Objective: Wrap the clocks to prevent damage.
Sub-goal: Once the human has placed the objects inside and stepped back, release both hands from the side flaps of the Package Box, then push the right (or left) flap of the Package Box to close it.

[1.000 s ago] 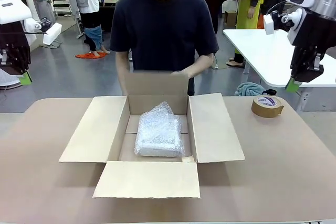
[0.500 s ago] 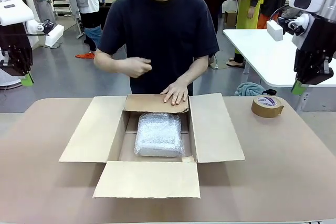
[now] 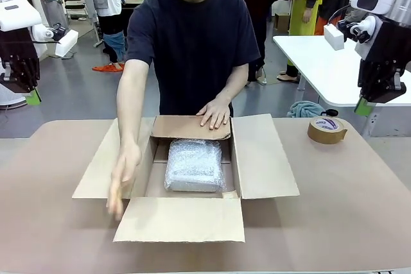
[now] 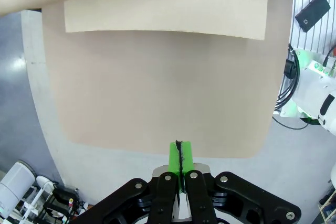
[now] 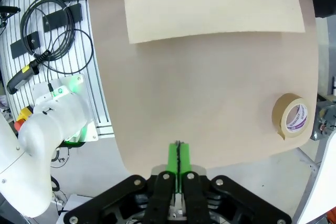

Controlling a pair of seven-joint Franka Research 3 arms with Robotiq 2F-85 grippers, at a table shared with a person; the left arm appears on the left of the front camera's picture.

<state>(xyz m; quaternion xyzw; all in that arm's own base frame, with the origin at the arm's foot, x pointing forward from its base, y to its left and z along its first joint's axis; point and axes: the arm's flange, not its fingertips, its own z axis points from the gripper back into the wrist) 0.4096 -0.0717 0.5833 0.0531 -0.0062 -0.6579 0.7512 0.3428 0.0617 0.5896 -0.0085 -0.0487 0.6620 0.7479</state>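
Bubble-wrapped bundle lies flat on floor of open cardboard box, mid-table, with gaps at its sides. Person's one hand presses far flap down; other hand, blurred, reaches at left flap. Tape roll sits apart, beyond right flap. Likely risks: bundle loose, may slide and knock walls; untaped flaps may spring up. Left gripper: pads pressed together, holds nothing, raised off table. Right gripper: same, empty, high above tape side.
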